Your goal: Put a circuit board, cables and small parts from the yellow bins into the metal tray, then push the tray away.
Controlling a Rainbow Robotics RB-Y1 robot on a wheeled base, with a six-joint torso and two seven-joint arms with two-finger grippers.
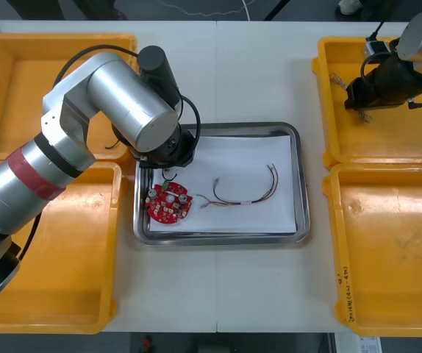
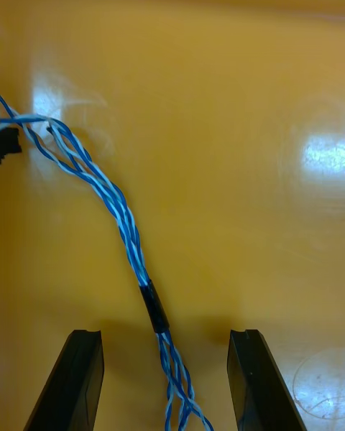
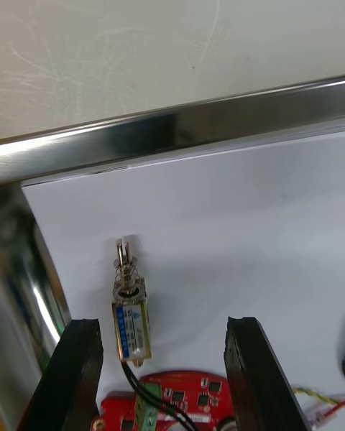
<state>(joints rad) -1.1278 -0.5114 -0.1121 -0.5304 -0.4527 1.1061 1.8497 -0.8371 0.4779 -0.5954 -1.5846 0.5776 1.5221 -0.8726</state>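
Right end effector (image 2: 164, 334): released, fingers spread wide, low over the floor of the far right yellow bin (image 1: 327, 110), straddling a twisted blue and white cable (image 2: 126, 223) without touching it. The cable lies loose on the bin floor; a black sleeve (image 2: 153, 307) bands the strands right between the fingers. Judged light and limp, likely to trail and snag when lifted; the sleeve looks the firmest place to pinch, since the strands cannot splay there. Left end effector (image 3: 162, 323): also released, holding nothing, over the left side of the metal tray (image 1: 299, 184). A small metal part (image 3: 131, 316) lies on the white liner between its fingers, clear of both, with thin black leads running toward the circuit board (image 1: 168, 204) just beside it. A red and yellow cable (image 1: 244, 198) lies mid-tray. The tray sits on the surface (image 1: 218, 73) between the bins, not yet pushed.
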